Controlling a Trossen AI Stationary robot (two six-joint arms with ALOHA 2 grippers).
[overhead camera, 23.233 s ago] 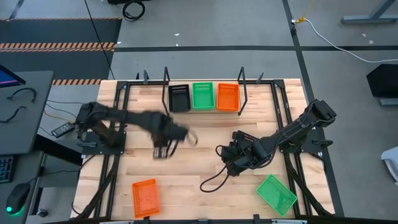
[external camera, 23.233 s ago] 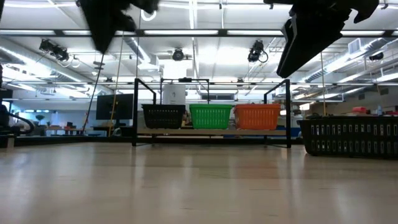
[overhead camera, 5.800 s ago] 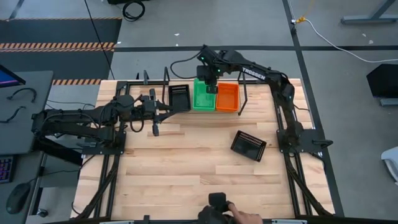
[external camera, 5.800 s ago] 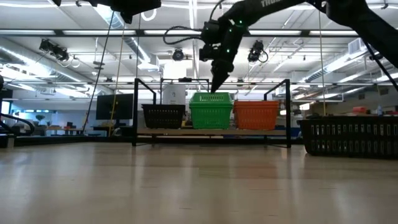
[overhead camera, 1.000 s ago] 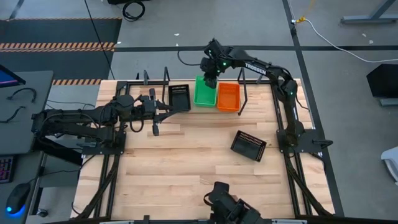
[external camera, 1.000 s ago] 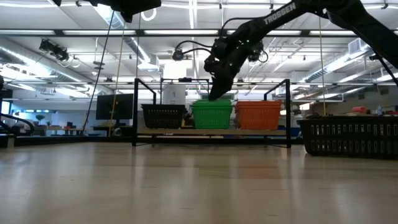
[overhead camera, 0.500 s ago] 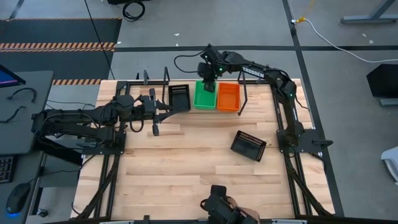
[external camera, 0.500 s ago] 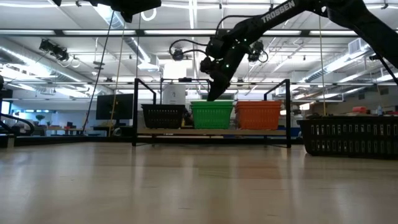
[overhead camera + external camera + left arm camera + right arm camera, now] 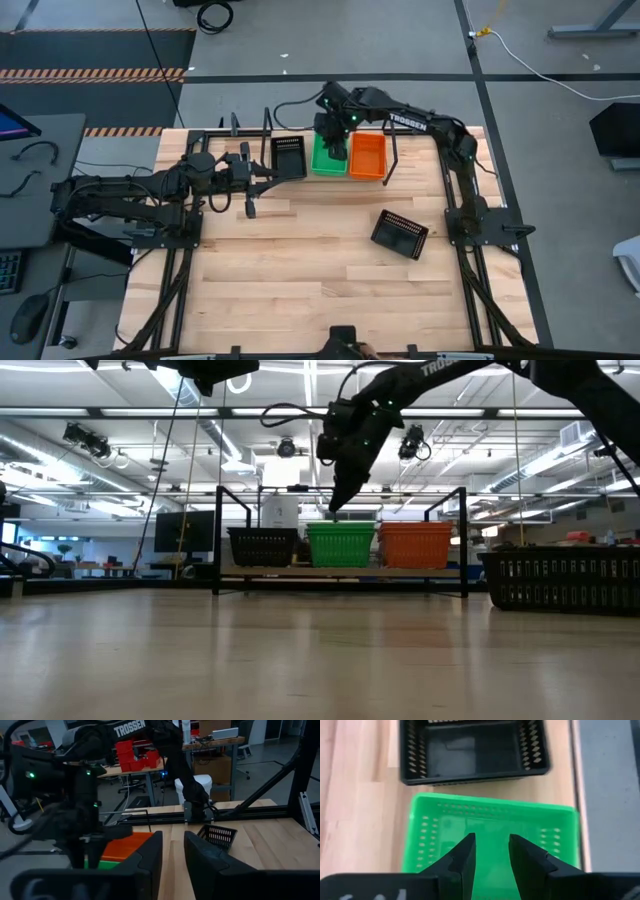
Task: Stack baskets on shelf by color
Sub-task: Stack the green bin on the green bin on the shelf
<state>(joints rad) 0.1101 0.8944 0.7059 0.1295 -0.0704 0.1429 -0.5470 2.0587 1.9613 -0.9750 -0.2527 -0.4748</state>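
Black (image 9: 289, 157), green (image 9: 327, 160), orange baskets (image 9: 366, 156) abreast on shelf (image 9: 340, 571).

Mid-table (image 9: 300, 260) open; lone black basket (image 9: 400, 234) blocks right side (shelf (image 9: 330, 176) slots all occupied).

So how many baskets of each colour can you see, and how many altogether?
Counting separate stacks or baskets (stacked ones cannot be told apart):
Black: 2, one on the shelf and one loose on the table
Green: 1
Orange: 1
Total: 4
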